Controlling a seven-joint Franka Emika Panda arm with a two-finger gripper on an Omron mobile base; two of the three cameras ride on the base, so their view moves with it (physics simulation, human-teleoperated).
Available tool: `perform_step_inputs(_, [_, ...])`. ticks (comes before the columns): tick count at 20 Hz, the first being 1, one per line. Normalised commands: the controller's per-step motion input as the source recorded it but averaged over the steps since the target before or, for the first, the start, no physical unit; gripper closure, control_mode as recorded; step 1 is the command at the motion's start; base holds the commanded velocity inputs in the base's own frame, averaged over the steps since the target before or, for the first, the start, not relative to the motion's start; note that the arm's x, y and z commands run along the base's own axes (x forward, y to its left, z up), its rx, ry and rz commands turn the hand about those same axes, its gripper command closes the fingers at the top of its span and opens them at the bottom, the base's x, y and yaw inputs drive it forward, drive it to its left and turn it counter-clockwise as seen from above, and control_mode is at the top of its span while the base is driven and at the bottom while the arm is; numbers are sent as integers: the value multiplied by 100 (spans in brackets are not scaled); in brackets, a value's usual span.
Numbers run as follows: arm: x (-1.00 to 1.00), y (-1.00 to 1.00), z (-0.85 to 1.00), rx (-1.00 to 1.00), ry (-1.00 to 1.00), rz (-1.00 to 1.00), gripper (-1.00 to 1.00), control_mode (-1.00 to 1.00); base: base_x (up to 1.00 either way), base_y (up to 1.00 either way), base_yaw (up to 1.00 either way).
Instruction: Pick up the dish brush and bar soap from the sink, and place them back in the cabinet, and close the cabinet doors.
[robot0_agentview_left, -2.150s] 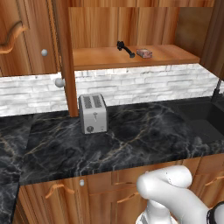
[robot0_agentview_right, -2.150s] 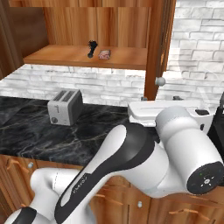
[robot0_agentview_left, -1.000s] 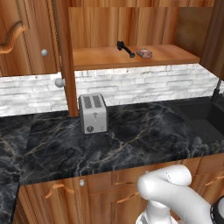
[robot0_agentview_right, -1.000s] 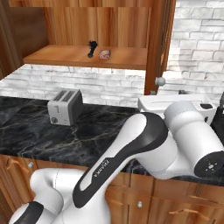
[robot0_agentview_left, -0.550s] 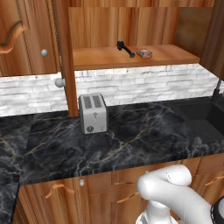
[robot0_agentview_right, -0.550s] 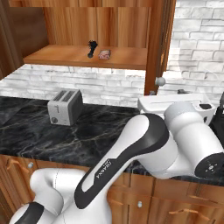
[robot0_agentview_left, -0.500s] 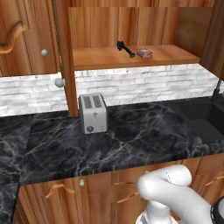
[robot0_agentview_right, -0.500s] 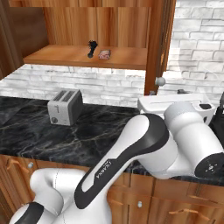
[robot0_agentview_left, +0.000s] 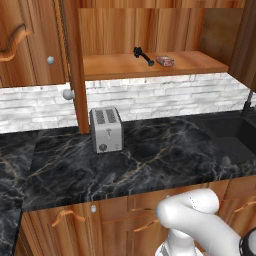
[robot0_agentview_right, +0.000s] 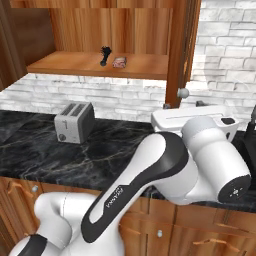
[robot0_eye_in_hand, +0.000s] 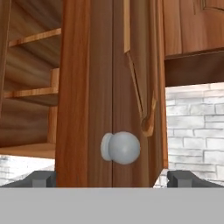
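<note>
The cabinet (robot0_agentview_left: 150, 30) stands open above the black marble tabletop (robot0_agentview_left: 150, 160). Its wooden shelf (robot0_agentview_left: 125, 65) carries both items of the task, so judged from this layout the placing steps are complete and the closing of the cabinet doors remains.

One of the cabinet doors (robot0_eye_in_hand: 109, 87) stands edge-on directly ahead of the hand (robot0_eye_in_hand: 111, 178). Its round silver knob (robot0_eye_in_hand: 121, 148) sits just above the midpoint between the two fingertips (robot0_eye_in_hand: 41, 178). The hand is spread fully wide and holds nothing; one fingertip lies to each side of the door edge. This alignment suits a push or pull on the door edge or knob, though contact cannot be confirmed.

The other door (robot0_agentview_left: 72, 65) also projects outward, with its knob (robot0_agentview_left: 68, 94) higher than the toaster (robot0_agentview_left: 106, 130) and off to its side. The toaster stands near this door's lower edge, but beneath it, so the swing path appears free.

The sink (robot0_agentview_left: 235, 135) lies at the right end of the tabletop.

On the shelf, the dish brush (robot0_agentview_left: 143, 55) lies just beside the bar soap (robot0_agentview_left: 165, 61), without clear contact. Both rest back from the front lip of the shelf, so a closing door should clear them.
</note>
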Motion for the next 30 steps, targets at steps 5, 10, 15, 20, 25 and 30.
perform_step_inputs(5, [7, 13, 0, 0, -4, 2, -100, -100, 0, 0, 0])
perform_step_inputs(10, [14, 0, 0, 0, -3, 0, -100, -100, 0, 0, 0])
perform_step_inputs(15, [15, 0, -2, 0, -3, 1, -100, -100, 0, 0, 0])
perform_step_inputs(20, [17, 3, -8, 0, -3, 3, -100, -100, 0, 0, 0])
perform_step_inputs(25, [12, 26, -14, 0, -1, 7, -100, -100, 0, 0, 0])
perform_step_inputs(30, [14, 45, -16, 0, 0, 8, -100, -100, 0, 0, 0])
